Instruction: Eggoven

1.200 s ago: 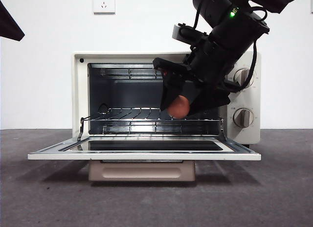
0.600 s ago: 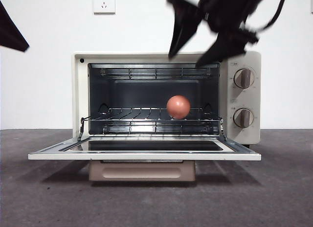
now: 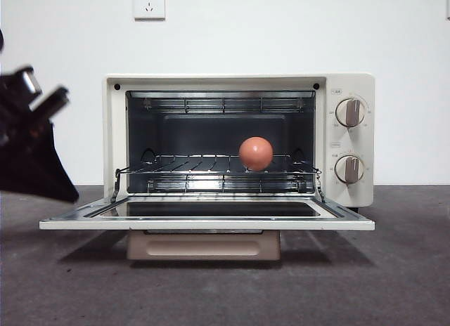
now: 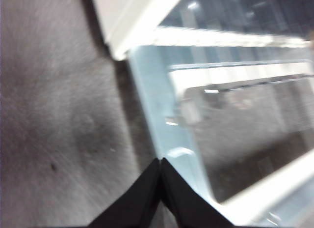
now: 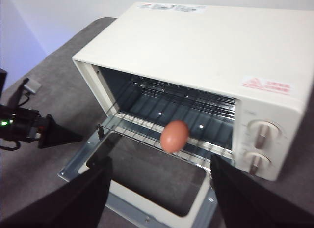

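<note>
Gone from above the oven [image 3: 239, 140] is the dark right arm that hung there half a second ago, and a black gripper now shows low at the oven's left side, where before only a tip sat in the upper corner. That is the left gripper [image 3: 35, 150], near the left end of the dropped-down door [image 3: 207, 224]. Its own wrist view shows its jaws pressed together to a point, holding nothing [image 4: 160, 161], just over the metal edge of the door [image 4: 167, 120], with grey table [image 4: 54, 115] beside it; the egg does not show there.

The egg [image 3: 256, 153] sits on the wire rack [image 3: 197, 173] inside the oven, right of the middle, in the same spot as half a second ago. The two knobs [image 3: 350, 112] stand on the oven's right panel.

From above, the right wrist view shows what the level front view cannot: the oven's flat cream top [image 5: 206, 41], the egg [image 5: 174, 136] resting at the front edge of the rack, and the left gripper [image 5: 59, 133] pointing toward the door's corner. The right gripper [image 5: 159, 198] hangs high, well clear of the oven's front, jaws spread wide and empty
</note>
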Motion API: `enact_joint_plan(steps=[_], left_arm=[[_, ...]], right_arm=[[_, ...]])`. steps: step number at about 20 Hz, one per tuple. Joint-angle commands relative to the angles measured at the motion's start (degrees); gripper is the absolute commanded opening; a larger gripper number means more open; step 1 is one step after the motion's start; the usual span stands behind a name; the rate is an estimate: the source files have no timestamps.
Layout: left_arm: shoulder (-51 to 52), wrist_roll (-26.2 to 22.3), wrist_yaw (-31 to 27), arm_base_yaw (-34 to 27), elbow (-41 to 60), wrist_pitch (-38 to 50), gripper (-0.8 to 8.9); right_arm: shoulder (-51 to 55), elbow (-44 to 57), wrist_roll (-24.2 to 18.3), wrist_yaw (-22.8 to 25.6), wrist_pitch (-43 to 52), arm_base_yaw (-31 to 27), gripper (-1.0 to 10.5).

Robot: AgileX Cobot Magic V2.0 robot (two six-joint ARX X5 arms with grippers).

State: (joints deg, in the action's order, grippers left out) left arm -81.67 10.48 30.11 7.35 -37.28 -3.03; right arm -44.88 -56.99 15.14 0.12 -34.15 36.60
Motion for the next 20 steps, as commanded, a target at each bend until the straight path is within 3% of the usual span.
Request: enact_joint_plan(steps=[1,5,14,20], left_arm=[[-4.63,1.16,-0.09,0.0,-0.24,2.99,0.06],[-9.6,1.16,0.2,0.59,-0.24,4.96,0.06],[-13.14,2.54,14.34,0.94,-0.24,7.76,0.06],[-13.11,10.99,23.74,-1.53,-0.26,17.03,0.06]], right_arm=[[1.88,-1.18,-0.7,0.83,-1.7,0.46,3.2],[4.33,-1.18,-0.68,2.82,-2.89,0.46,3.2],[4.57,-1.18,-0.68,3.15,-3.78,0.46,3.2],[4.57,-1.18,-0.57,3.19,-4.37,0.46,3.2]])
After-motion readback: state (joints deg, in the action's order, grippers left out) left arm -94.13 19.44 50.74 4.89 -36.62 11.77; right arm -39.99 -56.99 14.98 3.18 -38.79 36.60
